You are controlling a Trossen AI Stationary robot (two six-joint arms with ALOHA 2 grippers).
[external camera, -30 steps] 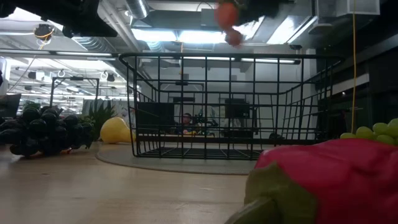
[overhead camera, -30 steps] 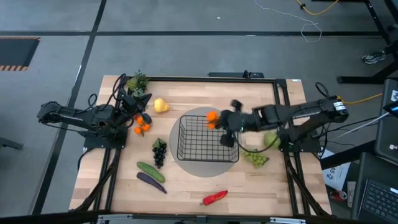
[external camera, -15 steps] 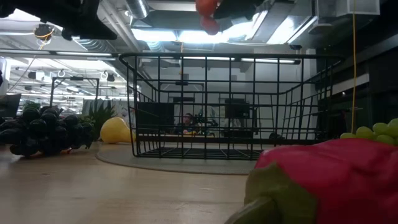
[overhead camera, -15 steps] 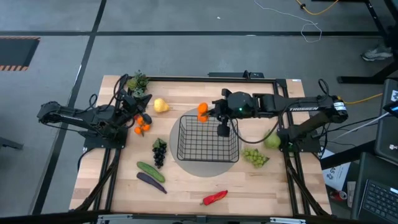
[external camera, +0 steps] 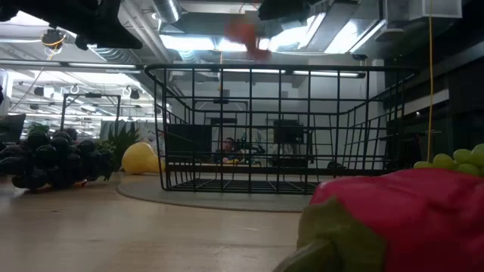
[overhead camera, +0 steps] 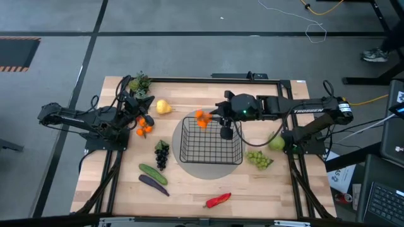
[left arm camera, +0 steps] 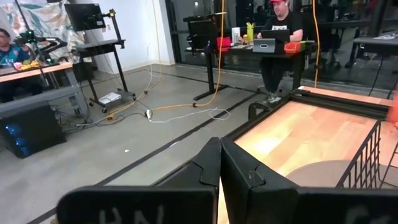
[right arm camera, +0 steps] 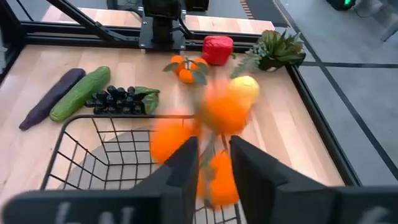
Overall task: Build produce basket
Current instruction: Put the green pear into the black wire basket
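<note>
High view: the basket (overhead camera: 211, 142) is set on a grey round mat at the table's centre, so that both arms can reach it. The right gripper (overhead camera: 218, 119) is held just past the basket's rim at about 12 o'clock, and a cluster of oranges (overhead camera: 202, 118) is seen at the rim at roughly 11 o'clock, just beside the fingers. Whether it is touching them cannot be told here. The rest of the produce is scattered around the mat: a yellow pear (overhead camera: 163, 107) at 10 o'clock, dark grapes (overhead camera: 161, 153) at 9, a cucumber (overhead camera: 153, 173) and eggplant (overhead camera: 153, 184) at 8, a red pepper (overhead camera: 218, 200) at 6, green grapes (overhead camera: 259, 159) at 4 and a pear (overhead camera: 275, 142) at 3. The left gripper (overhead camera: 144, 117) is parked at the table's 9 o'clock edge, beside a second bunch of oranges (overhead camera: 143, 129).

Low view: the oranges (external camera: 243, 34) appear as a red-orange blur above the basket's rim (external camera: 280, 72), seemingly in the air.

Left wrist view: the left fingers (left arm camera: 208, 168) are pressed together with nothing between them.

Right wrist view: the right fingers (right arm camera: 186, 163) are parted by a narrow gap, and the blurred oranges (right arm camera: 221, 115) lie beyond them over the mesh. They are judged to be released, dropping into the basket.
</note>
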